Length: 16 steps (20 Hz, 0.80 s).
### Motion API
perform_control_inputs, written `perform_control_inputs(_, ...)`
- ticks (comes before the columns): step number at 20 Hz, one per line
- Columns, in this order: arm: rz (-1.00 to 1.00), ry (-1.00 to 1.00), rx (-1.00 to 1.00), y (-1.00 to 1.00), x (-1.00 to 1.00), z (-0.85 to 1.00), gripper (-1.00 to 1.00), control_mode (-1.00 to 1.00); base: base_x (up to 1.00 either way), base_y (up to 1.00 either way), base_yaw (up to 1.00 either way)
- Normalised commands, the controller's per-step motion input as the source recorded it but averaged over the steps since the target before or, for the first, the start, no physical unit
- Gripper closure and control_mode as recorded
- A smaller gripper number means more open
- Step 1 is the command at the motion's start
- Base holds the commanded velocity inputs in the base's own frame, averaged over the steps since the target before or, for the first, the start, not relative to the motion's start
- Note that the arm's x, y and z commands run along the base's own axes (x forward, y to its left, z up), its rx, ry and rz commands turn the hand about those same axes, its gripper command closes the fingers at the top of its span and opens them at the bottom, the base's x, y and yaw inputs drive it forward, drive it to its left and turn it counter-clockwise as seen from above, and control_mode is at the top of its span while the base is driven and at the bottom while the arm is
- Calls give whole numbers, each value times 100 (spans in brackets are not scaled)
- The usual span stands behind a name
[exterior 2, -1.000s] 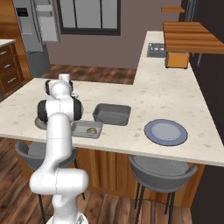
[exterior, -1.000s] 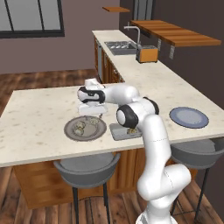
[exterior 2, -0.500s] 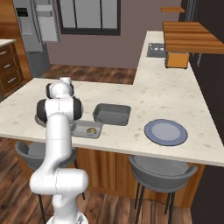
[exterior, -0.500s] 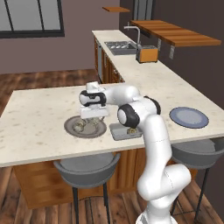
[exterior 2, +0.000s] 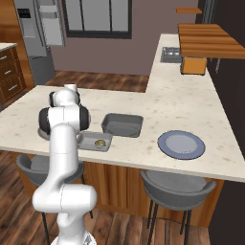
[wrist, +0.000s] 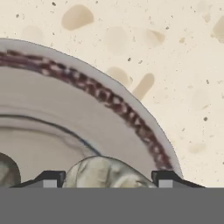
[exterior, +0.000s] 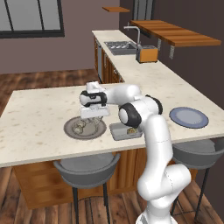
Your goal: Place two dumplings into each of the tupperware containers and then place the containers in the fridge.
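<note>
A flat blue-grey round plate (exterior: 188, 117) lies on the speckled cream stone counter (exterior: 39, 122) well to my right; an orange box-shaped appliance (exterior: 146, 54) stands by the steel sink (exterior: 119, 45) on the far run of counter; two grey round stools (exterior: 86, 167) sit tucked under the near edge; nothing stands between my hand and the round grey plate with the dark red speckled rim (wrist: 109, 98) below it.

The right base view shows the larger shallow dark grey rectangular container (exterior 2: 122, 125) apart on the counter and the tall grey fridge (exterior 2: 40, 33) at the back left; there my own arm hides the grey plate; the left base view shows that plate with pale dumplings on it, and the smaller dark grey container (exterior: 125, 131) just beside it with one dumpling (exterior: 131, 130) inside.

My gripper (exterior: 92, 117) hangs low over the grey plate; in the hand view one pale greenish rounded dumpling (wrist: 105, 173) sits between my two dark fingertips (wrist: 51, 178); the jaws stand part open on either side of it; I cannot tell whether they touch it.
</note>
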Motion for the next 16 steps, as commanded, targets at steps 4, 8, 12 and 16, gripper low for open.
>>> perform_control_inputs(4, 0, 0, 0, -7, -27, 26, 100, -100, 0, 0, 0)
perform_control_inputs(8, -3, 5, 0, -12, -11, 59, 100, -100, 0, 0, 0)
perform_control_inputs(12, -4, 10, 0, -39, 0, 46, 100, -100, 0, 0, 0)
perform_control_inputs(16, -9, 6, 0, -77, 1, 6, 100, -100, 0, 0, 0)
